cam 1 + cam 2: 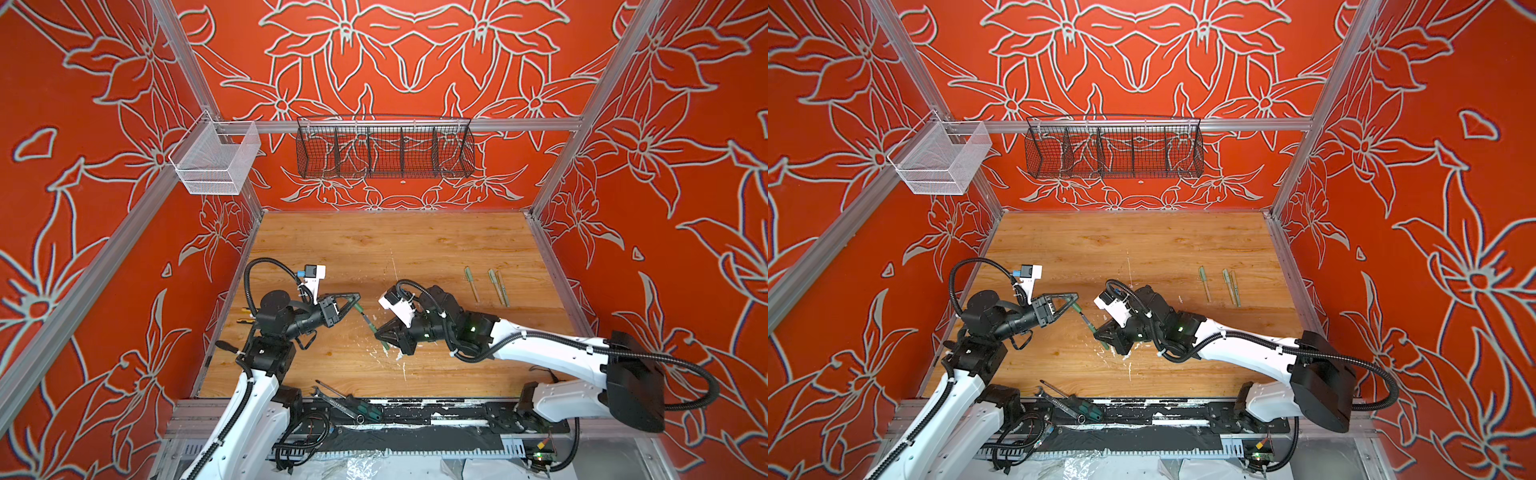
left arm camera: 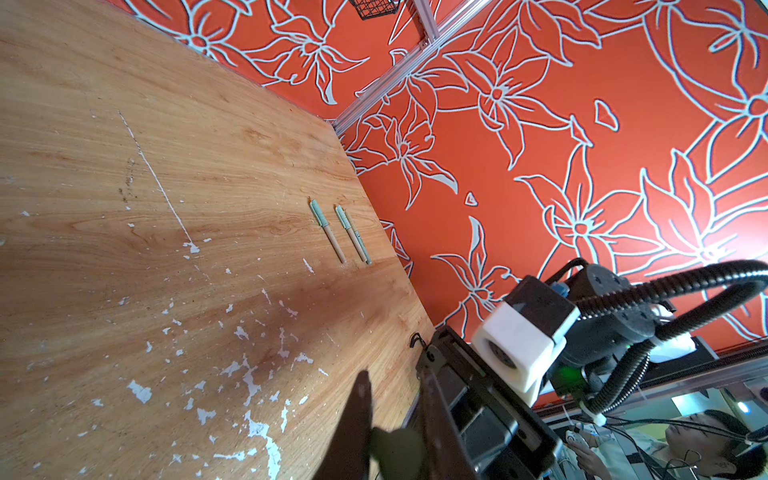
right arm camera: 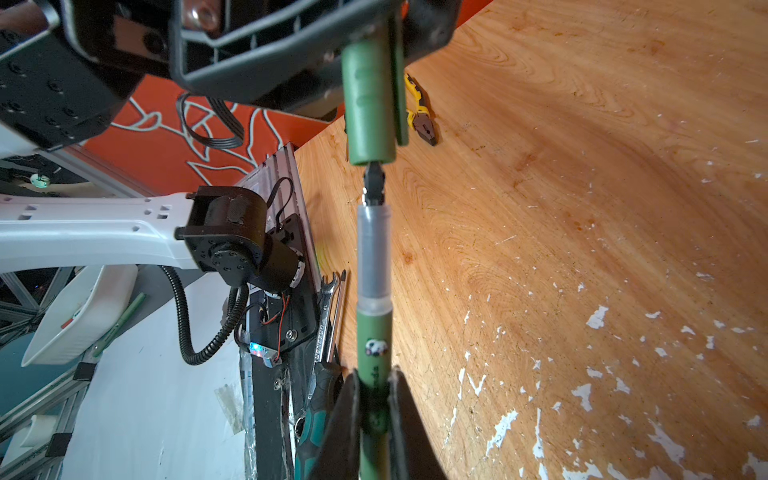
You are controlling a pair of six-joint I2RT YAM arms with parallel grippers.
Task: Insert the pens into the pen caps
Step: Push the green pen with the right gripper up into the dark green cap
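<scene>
My left gripper (image 1: 356,304) (image 1: 1075,306) is shut on a dark green pen cap (image 3: 368,104) (image 2: 395,451), holding it above the middle of the wooden table (image 1: 395,249). My right gripper (image 3: 374,380) (image 1: 384,337) is shut on the barrel of a green pen (image 3: 374,332) (image 1: 370,323) (image 1: 1089,324). The pen points at the cap, and its dark tip sits just at the cap's open mouth. Three more pens (image 1: 471,284) (image 1: 495,286) (image 2: 328,237) lie side by side at the right of the table with caps on them.
Yellow-black pliers (image 3: 419,112) lie near the table's left edge. A wrench (image 1: 332,399) and a green-handled screwdriver (image 1: 368,409) rest on the front rail. A black wire basket (image 1: 384,149) and a white one (image 1: 216,158) hang on the walls. White paint flecks dot the near table.
</scene>
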